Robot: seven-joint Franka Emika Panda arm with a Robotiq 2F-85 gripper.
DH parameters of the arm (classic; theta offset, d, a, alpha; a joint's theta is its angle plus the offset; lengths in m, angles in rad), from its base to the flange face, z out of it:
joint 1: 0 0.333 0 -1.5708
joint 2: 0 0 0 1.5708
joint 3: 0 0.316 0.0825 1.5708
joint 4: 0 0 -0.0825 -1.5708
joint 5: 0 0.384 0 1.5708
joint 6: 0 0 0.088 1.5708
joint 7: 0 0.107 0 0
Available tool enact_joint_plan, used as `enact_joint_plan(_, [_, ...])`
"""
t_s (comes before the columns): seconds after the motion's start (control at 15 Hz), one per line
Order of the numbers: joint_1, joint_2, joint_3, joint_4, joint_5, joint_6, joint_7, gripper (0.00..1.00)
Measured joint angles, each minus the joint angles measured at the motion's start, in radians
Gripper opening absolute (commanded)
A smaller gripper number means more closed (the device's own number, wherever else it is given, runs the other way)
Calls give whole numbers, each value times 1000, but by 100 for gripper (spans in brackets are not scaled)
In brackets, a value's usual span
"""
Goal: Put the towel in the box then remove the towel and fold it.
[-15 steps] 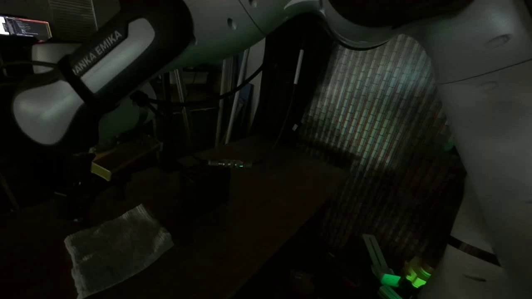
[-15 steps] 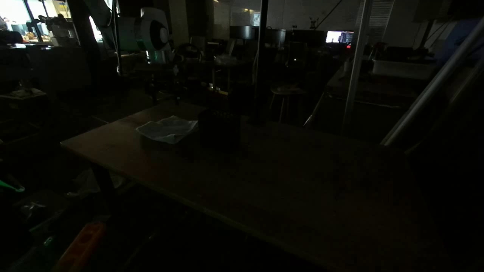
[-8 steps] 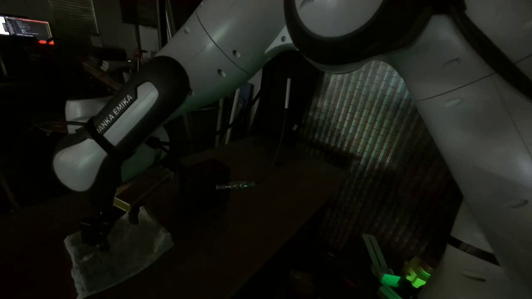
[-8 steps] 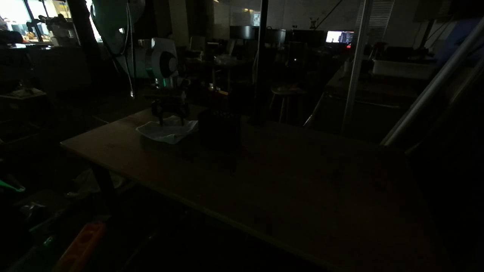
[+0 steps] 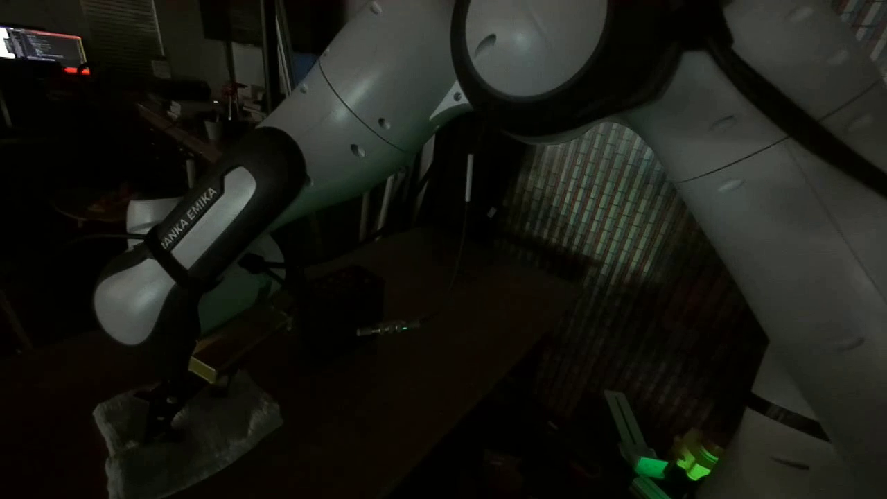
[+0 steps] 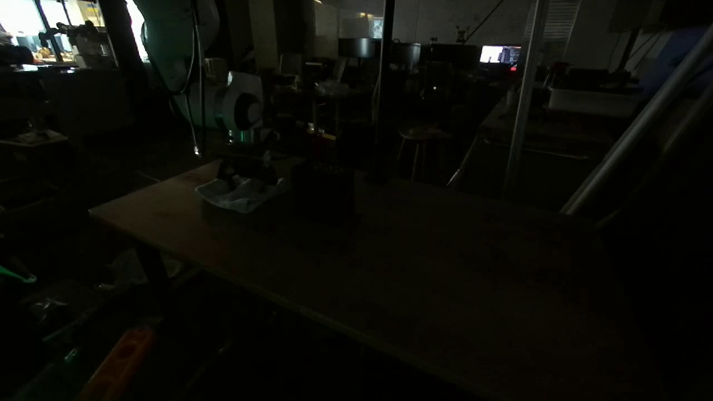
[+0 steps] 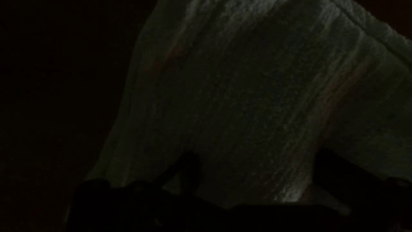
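Observation:
The towel (image 5: pixel 201 443), pale grey and wrinkled, lies on the dark table beside the box in both exterior views. It fills most of the wrist view, where the towel (image 7: pixel 244 80) shows folds running between the fingers. My gripper (image 7: pixel 256 161) is open, one dark finger (image 7: pixel 192 170) at left and the other at right, set wide apart. In an exterior view the gripper (image 6: pixel 247 184) points down with its fingertips at the towel, apparently pressing into it. The near-black box (image 6: pixel 323 195) stands upright close by; its inside is too dark to make out.
A cable with a metal connector (image 5: pixel 391 328) hangs in front of the box in an exterior view. The table (image 6: pixel 390 267) stretches away beyond the box, with its long edge (image 6: pixel 312 317) along the near side. A dark post (image 6: pixel 384 111) rises behind the box.
The arm has come down from above, bringing the open gripper onto the towel. The towel has shifted slightly and wrinkled under the fingers. The hanging cable has lowered with the arm.

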Motion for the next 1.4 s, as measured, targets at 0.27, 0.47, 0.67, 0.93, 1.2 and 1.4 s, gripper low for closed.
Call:
enact_joint_plan(0.27, [3, -2, 52, -4, 60, -2, -2, 35])
enact_joint_plan(0.47, [17, -25, 86, -6, 81, -18, 0, 13])
enact_joint_plan(0.67, [36, -77, 108, -26, 108, -41, 12, 0])
enact_joint_plan(0.93, [69, -165, 119, -64, 140, -71, 55, 3])
enact_joint_plan(1.2, [102, -241, 118, -81, 144, -121, 119, 3])
enact_joint_plan(1.4, [123, -310, 110, -82, 144, -187, 173, 3])
